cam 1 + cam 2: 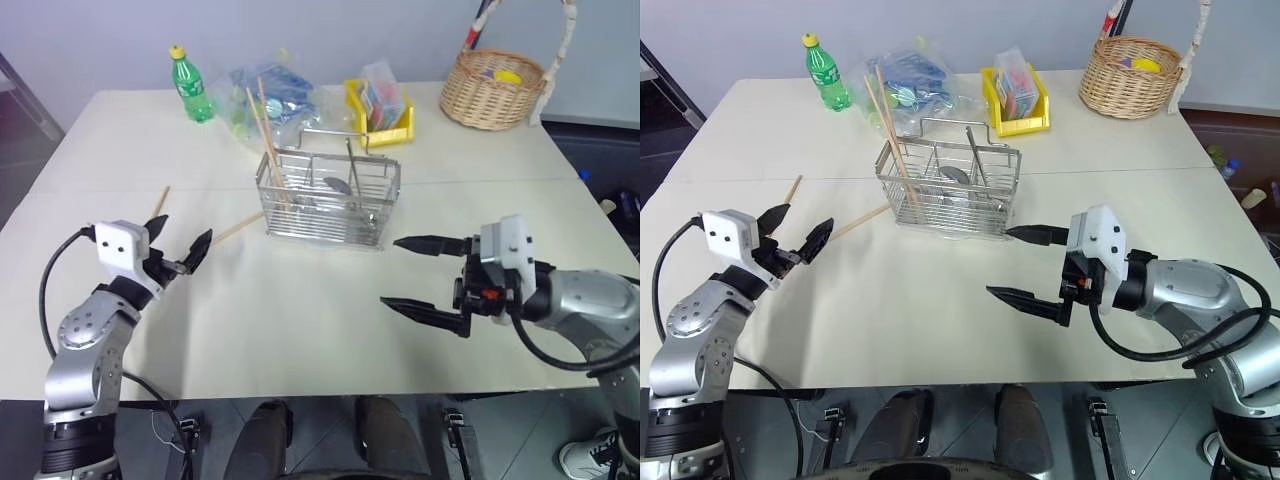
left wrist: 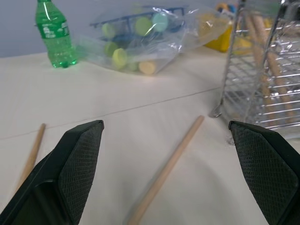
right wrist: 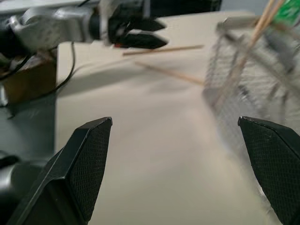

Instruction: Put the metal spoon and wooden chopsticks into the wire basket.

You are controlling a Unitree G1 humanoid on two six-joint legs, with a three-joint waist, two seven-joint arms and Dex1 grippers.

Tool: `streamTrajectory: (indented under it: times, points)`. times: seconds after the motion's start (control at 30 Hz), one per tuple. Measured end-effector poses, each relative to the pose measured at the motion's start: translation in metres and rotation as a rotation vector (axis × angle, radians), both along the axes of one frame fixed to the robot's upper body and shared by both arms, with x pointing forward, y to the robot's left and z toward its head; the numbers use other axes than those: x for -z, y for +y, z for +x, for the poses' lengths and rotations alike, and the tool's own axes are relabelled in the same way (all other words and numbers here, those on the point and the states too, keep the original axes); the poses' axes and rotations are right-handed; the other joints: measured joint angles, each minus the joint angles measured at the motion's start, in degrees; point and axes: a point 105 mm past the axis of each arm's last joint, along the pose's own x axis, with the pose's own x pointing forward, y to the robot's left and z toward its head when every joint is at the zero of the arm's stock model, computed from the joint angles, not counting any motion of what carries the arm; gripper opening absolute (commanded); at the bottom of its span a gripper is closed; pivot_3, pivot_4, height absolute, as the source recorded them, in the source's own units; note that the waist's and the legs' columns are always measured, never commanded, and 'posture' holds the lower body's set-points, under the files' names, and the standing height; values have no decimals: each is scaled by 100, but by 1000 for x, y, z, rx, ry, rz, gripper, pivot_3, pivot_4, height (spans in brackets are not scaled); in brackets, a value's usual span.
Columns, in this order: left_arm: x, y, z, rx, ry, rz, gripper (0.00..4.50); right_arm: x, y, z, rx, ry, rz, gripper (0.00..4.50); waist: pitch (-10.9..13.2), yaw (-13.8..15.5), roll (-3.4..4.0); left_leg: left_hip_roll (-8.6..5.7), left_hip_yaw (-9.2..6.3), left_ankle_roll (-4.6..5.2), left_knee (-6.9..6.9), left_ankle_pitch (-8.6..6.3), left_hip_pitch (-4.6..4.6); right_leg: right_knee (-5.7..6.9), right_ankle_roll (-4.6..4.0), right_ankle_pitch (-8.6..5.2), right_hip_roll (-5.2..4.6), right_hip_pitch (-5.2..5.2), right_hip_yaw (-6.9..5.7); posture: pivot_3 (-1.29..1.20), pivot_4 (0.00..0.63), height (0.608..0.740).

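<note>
Table (image 1: 300, 330) cream, seam across; wire basket (image 1: 330, 205) mid-table.

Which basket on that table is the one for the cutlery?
Look to the middle of the cream table, in front of the yellow plastic bin. The rectangular silver wire basket stands there, pale wooden chopsticks sticking out. Unlike the round tan wicker basket at the far corner, you can see through it.
</note>
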Motion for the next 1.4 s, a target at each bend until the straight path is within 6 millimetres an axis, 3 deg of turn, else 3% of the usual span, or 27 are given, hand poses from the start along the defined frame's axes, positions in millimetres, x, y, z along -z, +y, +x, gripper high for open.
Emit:
streamTrajectory:
  times: [0.33,0.67,0.87,1.17,1.4]
  points:
    - [-2,4,5,-6,-6,25,4500,-7,3,2,24,-140,83,4411,-3,8,-8,0,-1,0,0,0,1,0,1,0,0,2,-1,0,150,740]
    - [4,8,21,16,28,76,4500,16,6,2,77,-125,115,4411,-3,4,-9,0,-1,-1,-1,0,7,3,1,1,0,4,-1,0,150,740]
    - [14,7,34,96,106,169,4500,19,10,3,88,-123,115,4411,-3,-2,-9,0,-1,-1,-2,0,8,4,3,1,1,4,-2,0,150,740]
    - [16,23,39,217,211,280,4500,24,11,3,115,-118,124,4411,-3,-5,-9,0,-1,-1,-3,0,7,5,3,2,1,3,-2,0,150,740]
    - [37,23,44,300,313,328,4500,28,14,0,132,-108,134,4411,-2,-12,-10,0,-2,0,-3,0,8,7,6,3,1,3,-2,0,150,740]
